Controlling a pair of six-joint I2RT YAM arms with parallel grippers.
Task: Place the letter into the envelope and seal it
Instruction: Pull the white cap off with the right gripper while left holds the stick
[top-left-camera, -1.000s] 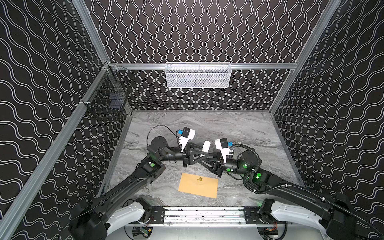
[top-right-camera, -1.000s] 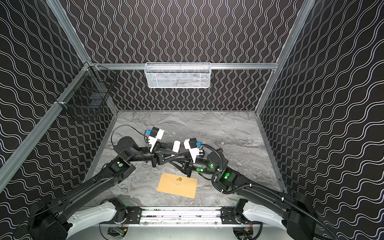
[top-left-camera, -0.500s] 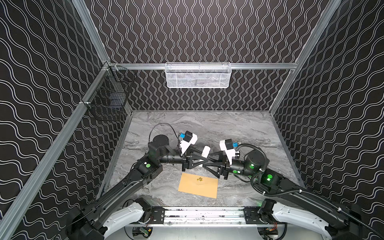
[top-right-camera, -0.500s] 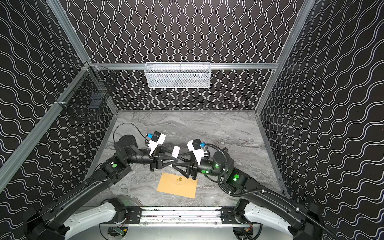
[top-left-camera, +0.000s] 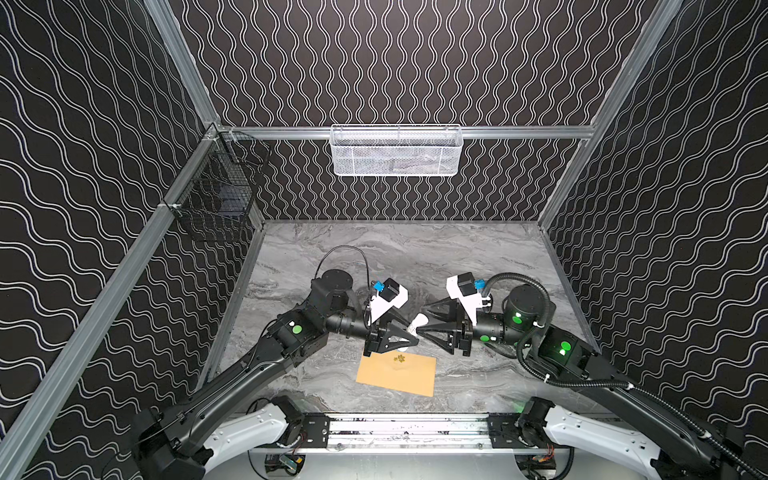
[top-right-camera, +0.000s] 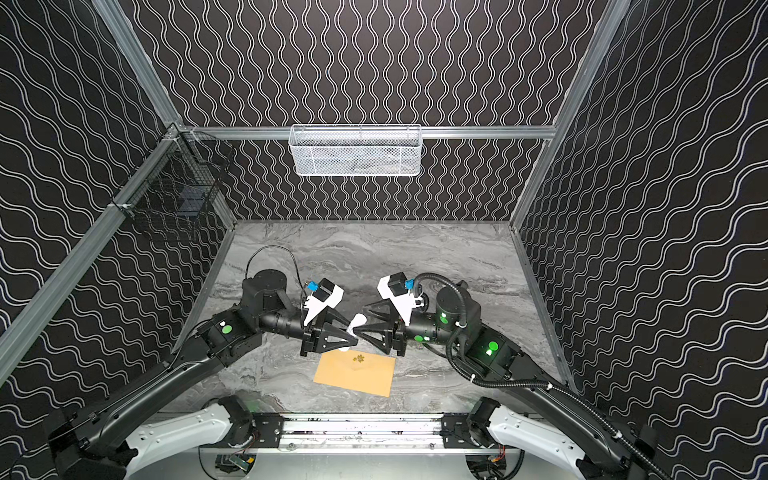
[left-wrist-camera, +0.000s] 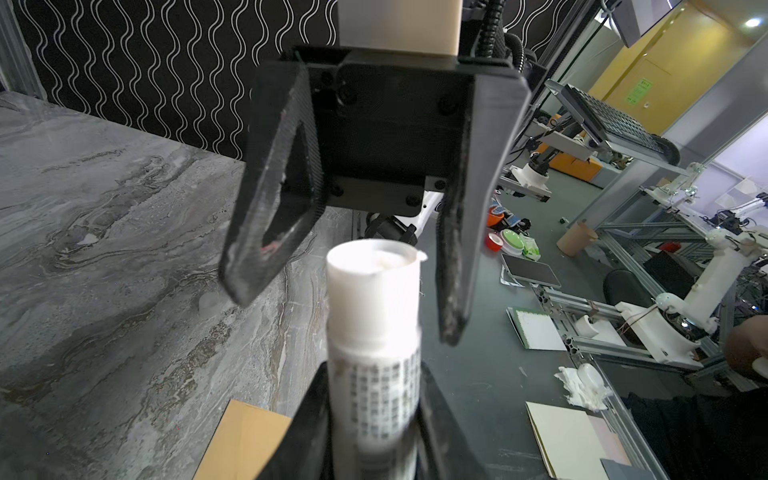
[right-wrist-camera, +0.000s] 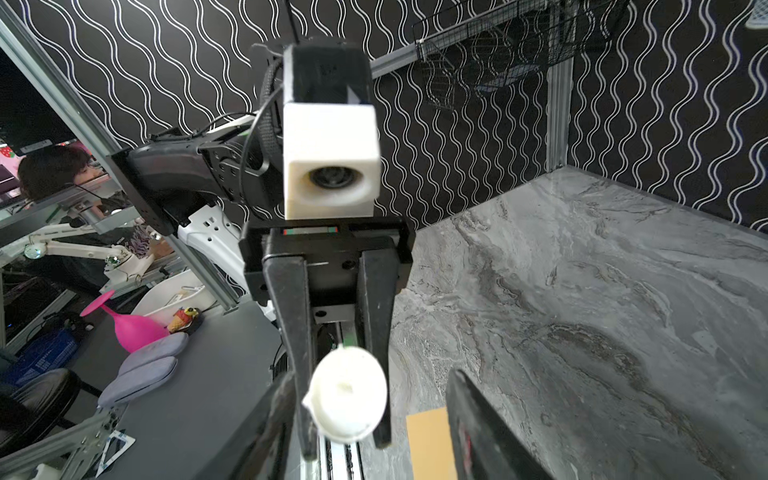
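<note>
The tan envelope (top-left-camera: 397, 374) (top-right-camera: 355, 372) lies flat near the table's front edge, gold flower mark up; its corner also shows in the wrist views (left-wrist-camera: 245, 440) (right-wrist-camera: 428, 440). The letter is out of view. Just above the envelope's far edge, my left gripper (top-left-camera: 411, 332) (top-right-camera: 353, 332) (left-wrist-camera: 374, 415) is shut on a white cylinder (top-left-camera: 417, 323) (left-wrist-camera: 374, 299) (right-wrist-camera: 347, 395) that points at the right arm. My right gripper (top-left-camera: 420, 320) (top-right-camera: 359, 320) (right-wrist-camera: 370, 378) faces it, open, its fingers (left-wrist-camera: 453, 270) straddling the cylinder's free end without gripping it.
A white mesh basket (top-left-camera: 395, 151) hangs on the back wall and a black wire basket (top-left-camera: 216, 199) on the left wall. The grey marble table (top-left-camera: 415, 253) stretches behind the arms. A metal rail (top-left-camera: 407, 428) runs along the front edge.
My right gripper has opened and drawn back to the right, off the cylinder's end. The left gripper, still holding the cylinder, has shifted toward the front.
</note>
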